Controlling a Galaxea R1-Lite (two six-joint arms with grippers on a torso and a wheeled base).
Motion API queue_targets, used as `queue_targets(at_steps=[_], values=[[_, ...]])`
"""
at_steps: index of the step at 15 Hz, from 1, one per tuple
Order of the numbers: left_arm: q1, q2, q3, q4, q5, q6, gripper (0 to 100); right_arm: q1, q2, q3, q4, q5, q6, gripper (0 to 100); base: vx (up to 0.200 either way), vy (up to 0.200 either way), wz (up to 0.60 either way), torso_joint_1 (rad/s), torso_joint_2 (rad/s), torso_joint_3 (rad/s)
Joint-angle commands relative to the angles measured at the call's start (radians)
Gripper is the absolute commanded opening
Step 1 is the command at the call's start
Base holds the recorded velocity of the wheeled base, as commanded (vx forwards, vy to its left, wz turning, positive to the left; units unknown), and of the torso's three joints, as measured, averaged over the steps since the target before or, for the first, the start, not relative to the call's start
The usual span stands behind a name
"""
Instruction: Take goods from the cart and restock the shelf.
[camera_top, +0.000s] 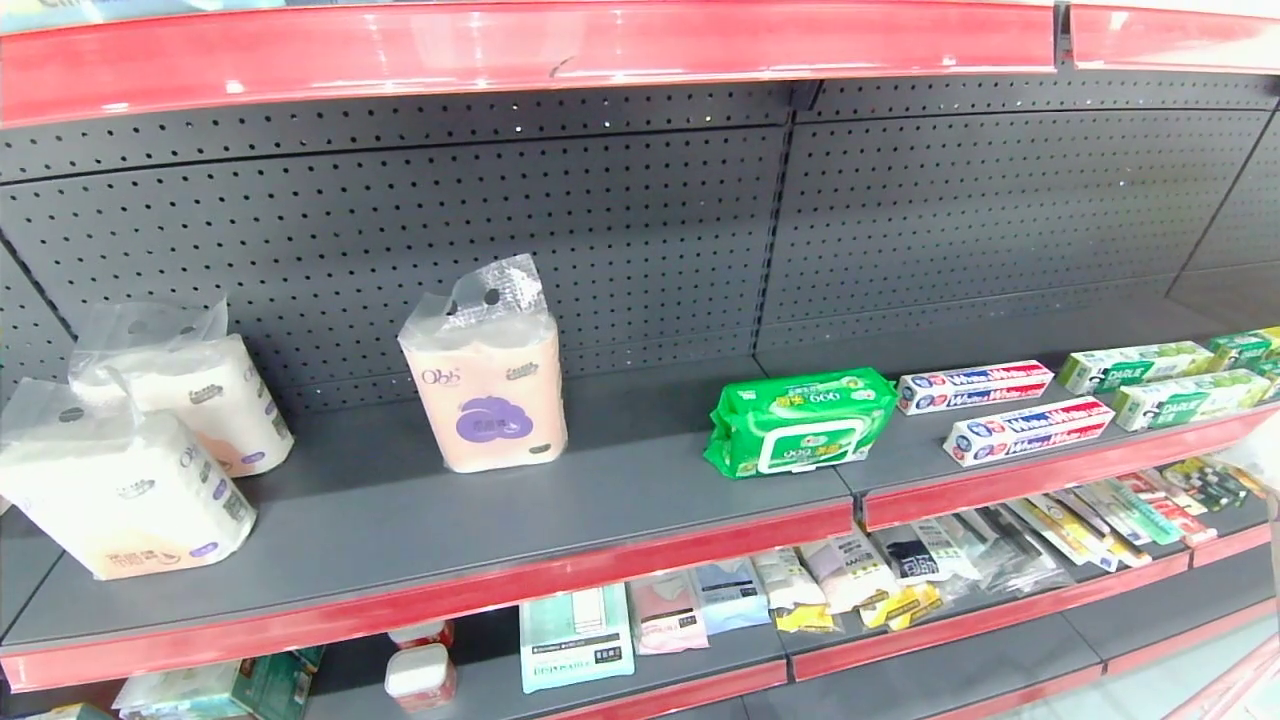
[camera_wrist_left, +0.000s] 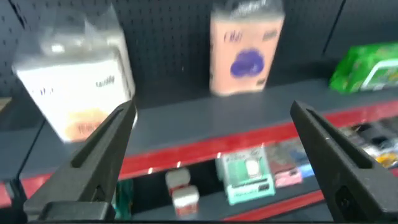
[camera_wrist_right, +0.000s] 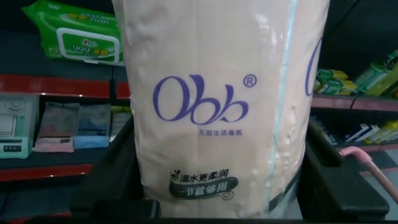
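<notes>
One soft paper-roll pack (camera_wrist_right: 217, 93) sits clamped in your right gripper (camera_wrist_right: 217, 180), short of the shelf (camera_top: 620, 470), left gripper (camera_wrist_left: 211, 143) spread empty; slick wrap may slip, or you may topple the upright pack (camera_top: 487, 385).

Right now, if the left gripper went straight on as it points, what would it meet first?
Probably the grey shelf board just in front of the upright peach tissue pack. The left gripper, open, aims about there; depth is unclear, so the pack could come first.

You face shop aisle: red-edged shelf (camera_top: 620, 480) tiers; perforated back panel (camera_top: 500, 230); packaged paper rolls (camera_top: 485, 390), wet wipes (camera_top: 800, 420), toothpaste boxes (camera_top: 1030, 430) on display.
</notes>
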Motion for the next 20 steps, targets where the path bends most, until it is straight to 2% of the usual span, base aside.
queue_targets(at_steps=[1,2,3,4,5,7,8,9,10,11,13,14,15,20], values=[[0.052,0.575,-0.263,-0.128,0.064,-0.047,100,-0.002,0.036,-0.011,-0.006,-0.005,-0.003,0,0.0,0.0,0.0,0.0,0.0,0.0],[0.082,0.715,-0.257,-0.152,0.107,-0.04,100,-0.008,0.053,-0.028,-0.007,-0.007,-0.003,0,0.0,0.0,0.0,0.0,0.0,0.0],[0.101,0.85,-0.262,-0.218,0.107,-0.04,100,-0.011,0.076,-0.046,-0.007,-0.009,-0.003,0,0.0,0.0,0.0,0.0,0.0,0.0],[0.084,0.966,-0.252,-0.342,0.09,-0.032,100,-0.011,0.105,-0.063,-0.009,-0.016,-0.003,0,0.0,0.0,0.0,0.0,0.0,0.0],[0.052,1.097,-0.228,-0.47,0.038,-0.007,100,-0.011,0.134,-0.082,-0.014,-0.019,-0.003,0,0.0,0.0,0.0,0.0,0.0,0.0],[0.05,1.301,-0.199,-0.658,-0.099,0.069,100,-0.007,0.164,-0.091,-0.015,-0.015,-0.003,0,0.0,0.0,0.0,0.0,0.0,0.0],[0.052,1.356,-0.205,-0.709,-0.14,0.091,100,-0.007,0.171,-0.097,-0.015,-0.013,-0.003,0,0.0,0.0,0.0,0.0,0.0,0.0],[0.055,1.442,-0.219,-0.789,-0.206,0.122,100,-0.005,0.18,-0.105,-0.015,-0.013,-0.003,0,0.0,0.0,0.0,0.0,0.0,0.0],[0.061,1.543,-0.251,-0.876,-0.287,0.158,100,-0.005,0.19,-0.111,-0.015,-0.015,-0.001,0,0.0,0.0,0.0,0.0,0.0,0.0],[0.059,1.629,-0.291,-0.921,-0.355,0.206,100,-0.005,0.199,-0.111,-0.015,-0.016,-0.001,0,0.0,0.0,0.0,0.0,0.0,0.0],[0.061,1.727,-0.364,-0.962,-0.495,0.275,100,-0.007,0.222,-0.114,-0.015,-0.018,-0.007,0,0.0,0.0,0.0,0.0,0.0,0.0],[0.061,1.747,-0.401,-0.961,-0.544,0.281,100,-0.007,0.23,-0.12,-0.015,-0.019,-0.009,0,0.0,0.0,0.0,0.0,0.0,0.0],[0.061,1.756,-0.432,-0.953,-0.565,0.283,100,-0.01,0.231,-0.122,-0.015,-0.021,-0.009,0,0.0,0.0,0.0,0.0,0.0,0.0],[0.09,1.83,-0.567,-0.93,-0.591,0.284,100,-0.011,0.248,-0.125,-0.015,-0.044,-0.012,0,0.0,0.0,0.0,0.0,0.0,0.0]])
